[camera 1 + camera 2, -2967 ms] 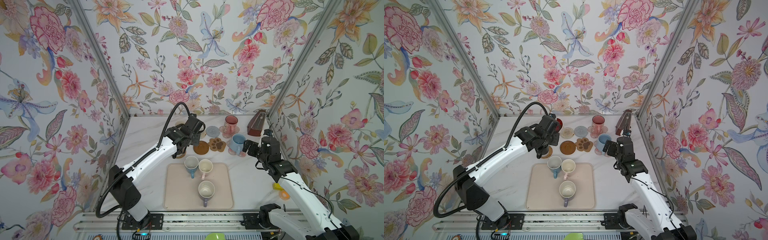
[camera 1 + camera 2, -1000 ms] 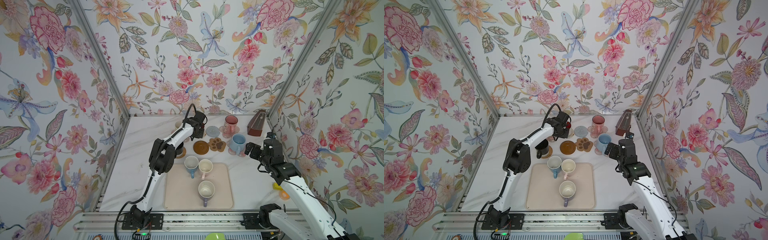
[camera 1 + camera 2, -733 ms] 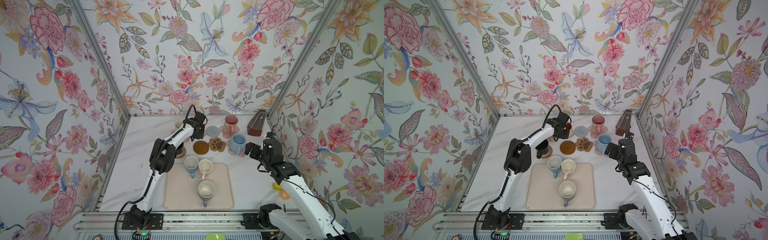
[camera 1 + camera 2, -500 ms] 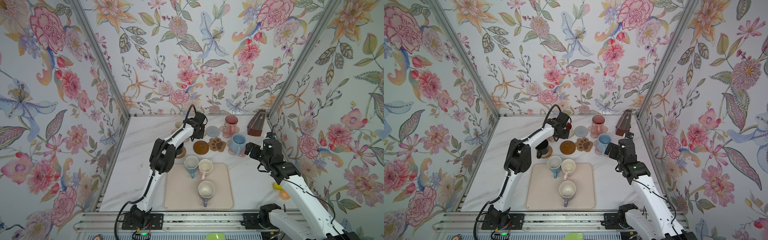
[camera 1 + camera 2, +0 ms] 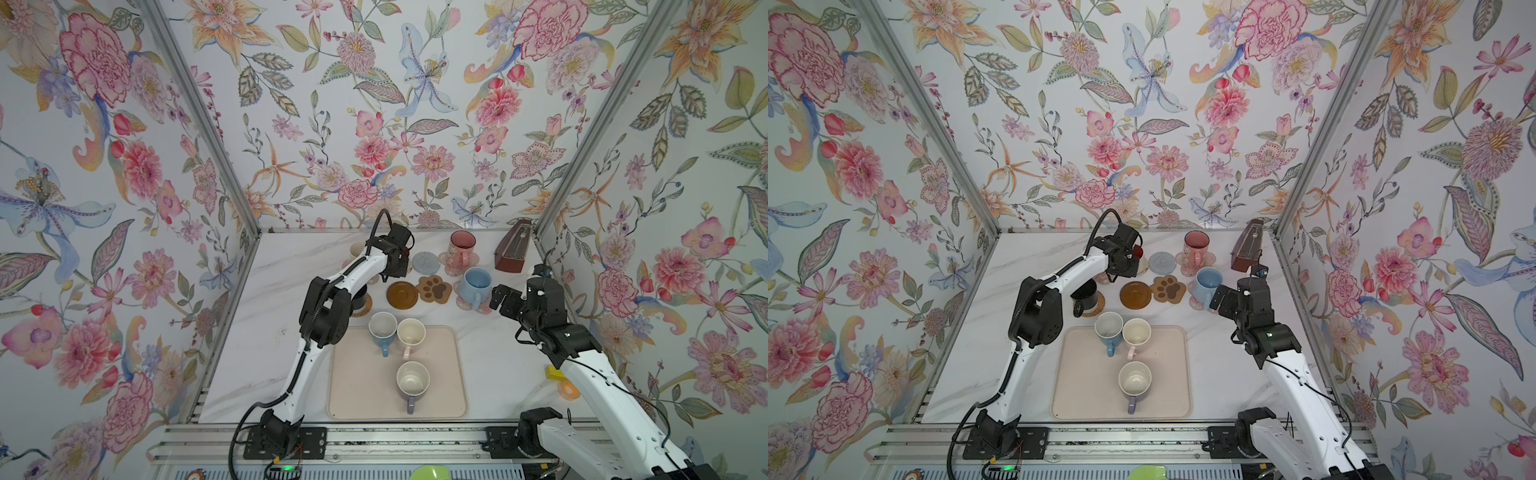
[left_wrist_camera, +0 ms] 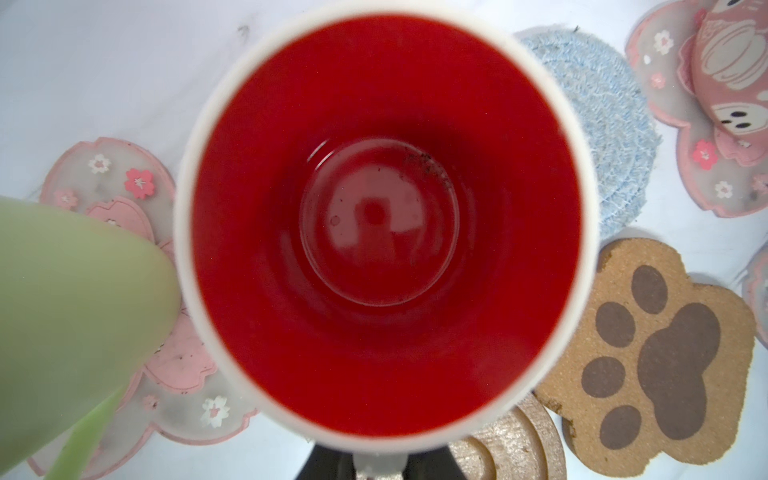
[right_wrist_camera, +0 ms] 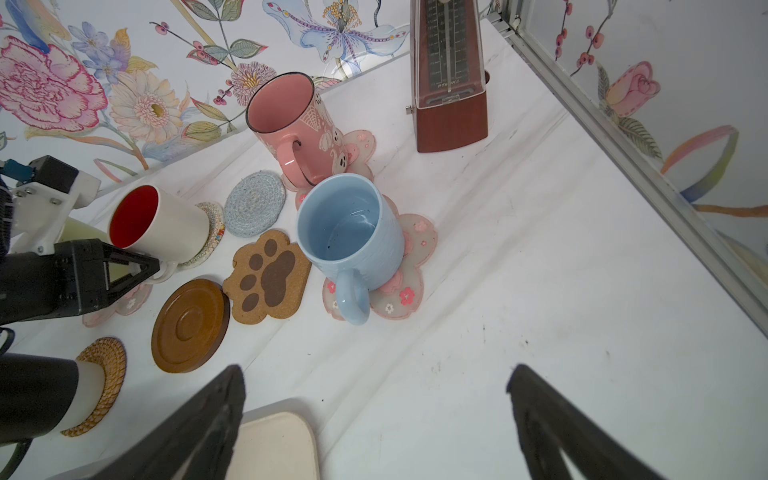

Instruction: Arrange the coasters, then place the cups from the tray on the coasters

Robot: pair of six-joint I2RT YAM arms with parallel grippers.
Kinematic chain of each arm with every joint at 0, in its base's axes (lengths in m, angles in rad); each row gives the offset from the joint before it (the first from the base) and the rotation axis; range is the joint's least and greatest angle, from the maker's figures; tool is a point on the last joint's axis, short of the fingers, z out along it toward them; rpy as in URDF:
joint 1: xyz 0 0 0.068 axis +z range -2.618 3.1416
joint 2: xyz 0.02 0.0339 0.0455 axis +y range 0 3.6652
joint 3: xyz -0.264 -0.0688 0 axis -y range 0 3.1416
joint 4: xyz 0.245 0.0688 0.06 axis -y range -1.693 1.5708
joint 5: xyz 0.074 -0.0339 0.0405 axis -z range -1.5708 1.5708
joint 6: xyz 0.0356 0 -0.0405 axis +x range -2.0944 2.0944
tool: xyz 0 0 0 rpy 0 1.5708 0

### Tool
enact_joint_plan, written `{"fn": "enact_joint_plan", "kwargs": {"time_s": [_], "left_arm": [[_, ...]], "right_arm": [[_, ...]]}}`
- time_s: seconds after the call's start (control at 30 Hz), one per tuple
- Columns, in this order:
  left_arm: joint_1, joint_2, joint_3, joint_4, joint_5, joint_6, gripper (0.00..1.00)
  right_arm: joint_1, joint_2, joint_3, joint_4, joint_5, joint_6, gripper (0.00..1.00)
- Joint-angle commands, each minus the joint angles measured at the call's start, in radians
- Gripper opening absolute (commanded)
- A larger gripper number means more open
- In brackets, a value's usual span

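Observation:
My left gripper (image 6: 380,461) is shut on the handle of the red-inside white mug (image 6: 374,208), which stands on the beige woven coaster (image 7: 212,224) in the back row. The light green mug (image 6: 62,311) sits on a pink flower coaster (image 6: 124,187) beside it. The pink patterned mug (image 7: 291,124) and light blue mug (image 7: 349,232) each stand on a pink flower. The black mug (image 5: 1086,291) is on the rattan round (image 7: 104,374). The grey-blue round (image 7: 255,203), paw (image 7: 268,276) and brown disc (image 7: 189,326) are bare. My right gripper (image 7: 374,399) hangs open beside the light blue mug.
The beige tray (image 5: 361,395) at the front holds the blue mug (image 5: 382,328), the cream mug (image 5: 410,334) and the lavender mug (image 5: 412,382). A brown metronome (image 5: 513,249) stands in the back right corner. Small yellow and orange bits (image 5: 555,372) lie by the right wall.
Since three seconds back the left arm has folded in and reached further towards the back row. Over the last second neither arm visibly moves.

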Motion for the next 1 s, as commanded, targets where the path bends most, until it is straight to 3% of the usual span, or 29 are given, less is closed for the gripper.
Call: {"fn": "enact_joint_plan", "kwargs": {"time_s": [0.0, 0.27, 0.47, 0.67, 0.83, 0.97], "left_arm": [[0.012, -0.003, 0.039, 0.039, -0.002, -0.016, 0.27], [0.013, -0.021, 0.023, 0.046, 0.003, -0.022, 0.47], [0.013, -0.096, -0.026, 0.081, -0.002, -0.03, 0.7], [0.012, -0.286, -0.11, 0.155, -0.002, -0.05, 0.99], [0.011, -0.516, -0.237, 0.238, -0.04, -0.057, 0.99], [0.011, -0.774, -0.51, 0.38, -0.103, -0.046, 0.99]], "right_arm": [[-0.005, -0.002, 0.017, -0.013, -0.007, 0.009, 0.99], [-0.005, -0.005, 0.02, -0.014, -0.006, 0.009, 0.99], [-0.006, -0.005, 0.022, -0.014, -0.008, 0.009, 0.99], [-0.006, 0.0, 0.023, -0.014, -0.012, 0.015, 0.99], [-0.005, 0.026, 0.03, -0.016, -0.027, 0.026, 0.99], [0.003, 0.056, 0.043, -0.023, -0.041, 0.041, 0.99]]}}
